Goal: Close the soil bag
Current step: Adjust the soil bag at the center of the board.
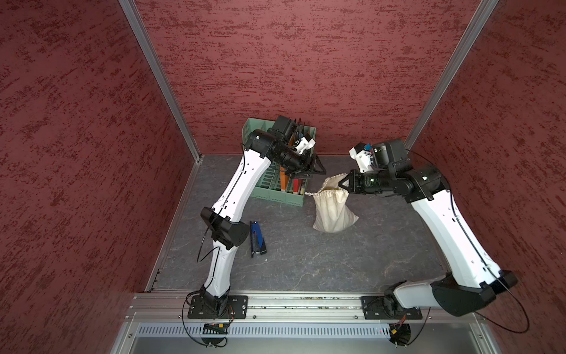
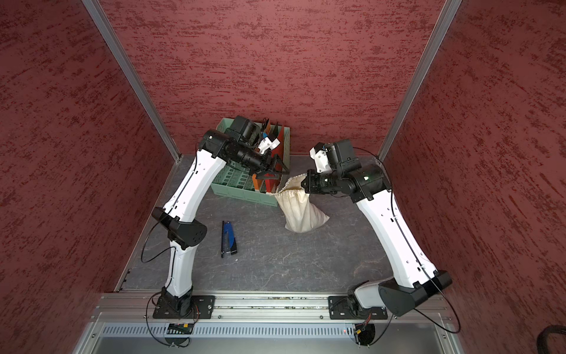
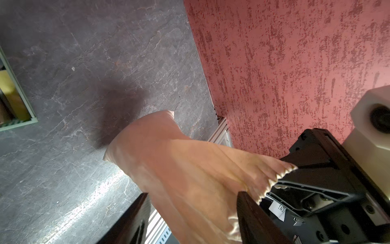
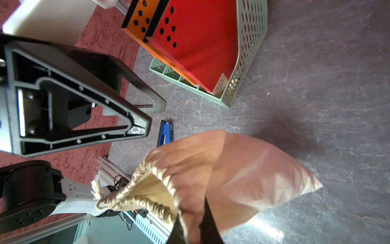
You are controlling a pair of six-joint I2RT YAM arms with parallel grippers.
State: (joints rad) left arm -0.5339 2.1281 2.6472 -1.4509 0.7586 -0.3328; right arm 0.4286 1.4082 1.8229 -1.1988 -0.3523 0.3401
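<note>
Plainly the soil bag [image 1: 332, 211], a bulging cream cloth sack with a gathered drawstring neck, stands toward the back edge of the dark grey stone-patterned surface [image 1: 306, 269], right of centre and just beside the front corner of the pale green perforated plastic organiser [image 1: 275, 197]; whether its base rests down or hangs just clear I cannot tell; the right gripper [image 1: 343, 184] has its fingers pinched together on the ruffled rim of the neck; the left gripper [image 1: 309, 172] hovers over the organiser with fingers apart and nothing between them, near the bag but not touching. The mouth is only half gathered (in the right wrist view it gapes between folds), so the step in hand looks to be taking the knotted cord end [image 4: 96, 188] on the organiser side; best to close on the cord alone, not the cloth, and pull straight away from the right gripper so the neck puckers evenly; the weave is soft and limp, the cord thin and twisted, likely to slip from a shallow pinch. A blue-and-black stapler [image 1: 257, 237] lies well apart toward the left edge.
</note>
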